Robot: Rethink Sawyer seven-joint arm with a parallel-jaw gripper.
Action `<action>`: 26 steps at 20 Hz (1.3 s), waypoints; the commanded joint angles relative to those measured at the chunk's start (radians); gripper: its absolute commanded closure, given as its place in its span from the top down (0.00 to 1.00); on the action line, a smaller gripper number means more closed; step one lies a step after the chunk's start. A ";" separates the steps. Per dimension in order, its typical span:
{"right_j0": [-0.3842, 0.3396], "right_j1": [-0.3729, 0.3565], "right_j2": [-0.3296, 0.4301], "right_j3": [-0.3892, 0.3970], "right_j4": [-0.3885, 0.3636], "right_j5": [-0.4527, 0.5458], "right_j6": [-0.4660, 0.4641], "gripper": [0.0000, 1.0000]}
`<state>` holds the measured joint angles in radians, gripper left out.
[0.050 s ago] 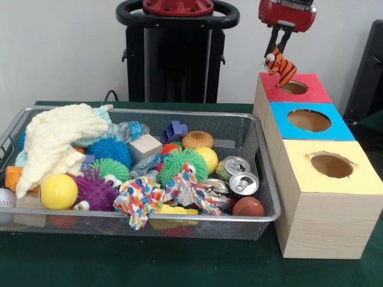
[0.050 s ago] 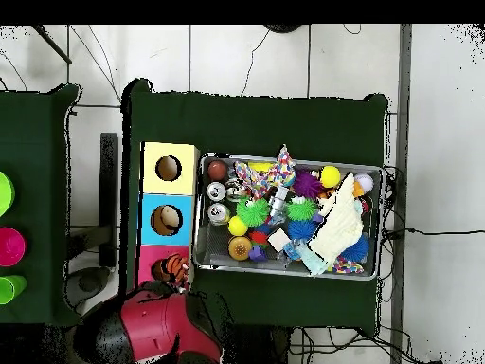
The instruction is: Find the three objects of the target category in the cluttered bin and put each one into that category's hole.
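My gripper (image 1: 276,57) hangs over the red-topped box (image 1: 311,92) and is shut on an orange and black striped tiger toy (image 1: 281,67), which dangles just above the left rim of the red hole (image 1: 294,88). From overhead, the tiger toy (image 2: 171,272) sits over the red box (image 2: 153,258) beside the red arm head. The wire bin (image 1: 267,197) holds a jumble of toys: spiky balls, a cream cloth (image 1: 57,140), cans (image 1: 243,183), a burger toy (image 1: 197,139).
Three wooden boxes stand in a row right of the bin: red, blue (image 1: 311,121) and yellow (image 1: 331,165), each with a round hole. A black pedestal (image 1: 176,54) rises behind the bin. Coloured cups (image 2: 8,246) sit on a side table.
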<state>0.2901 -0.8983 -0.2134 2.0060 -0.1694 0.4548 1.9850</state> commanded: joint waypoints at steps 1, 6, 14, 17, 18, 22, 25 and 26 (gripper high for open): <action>-0.023 0.108 -0.013 0.055 0.035 -0.145 0.246 0.00; -0.017 0.136 -0.027 0.090 0.042 -0.210 0.250 0.00; 0.029 0.138 -0.057 0.162 0.069 -0.261 0.265 0.00; 0.045 0.120 -0.063 0.171 0.088 -0.240 0.259 0.00; 0.051 0.110 -0.065 0.175 0.094 -0.228 0.257 0.00; 0.074 0.095 -0.072 0.171 0.117 -0.192 0.245 0.00; 0.095 0.104 -0.080 0.169 0.136 -0.195 0.249 0.00; 0.107 0.106 -0.085 0.168 0.143 -0.193 0.254 0.00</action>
<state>0.3757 -0.8014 -0.2944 2.1538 -0.1020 0.2336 1.9896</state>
